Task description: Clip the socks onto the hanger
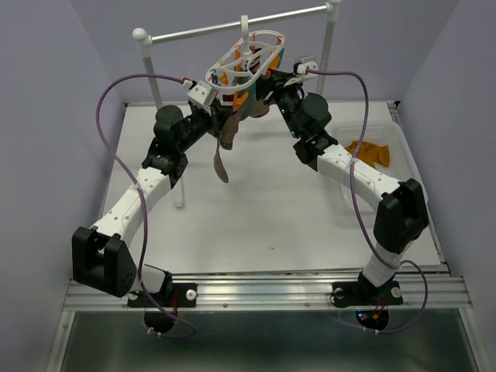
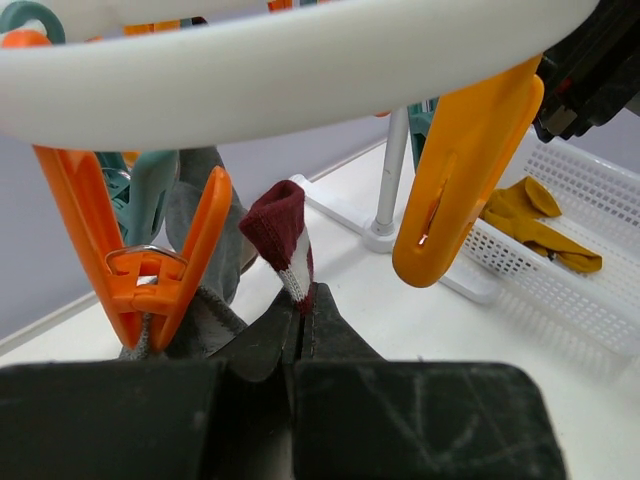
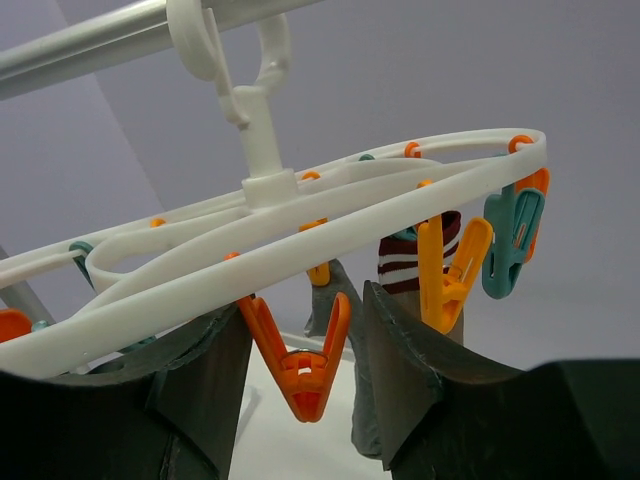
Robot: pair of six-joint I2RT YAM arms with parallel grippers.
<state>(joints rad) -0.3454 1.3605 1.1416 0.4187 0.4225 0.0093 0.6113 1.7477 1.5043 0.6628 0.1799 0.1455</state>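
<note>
The white oval hanger (image 1: 249, 60) hangs by its hook from the rack's crossbar, with orange and teal clips under its ring. My left gripper (image 1: 226, 118) is shut on the maroon-and-white cuff of a sock (image 2: 282, 232) just below the ring (image 2: 300, 60), between two orange clips. That brownish sock hangs down below it (image 1: 223, 155). My right gripper (image 3: 302, 300) is open, one finger on each side of an orange clip (image 3: 300, 365), not touching it. A grey sock (image 3: 335, 300) and a striped sock (image 3: 440, 255) hang from other clips.
The white two-post rack (image 1: 147, 54) with a metal crossbar stands at the back. A white mesh basket (image 1: 395, 136) at the right holds mustard socks (image 1: 370, 153), which also show in the left wrist view (image 2: 540, 225).
</note>
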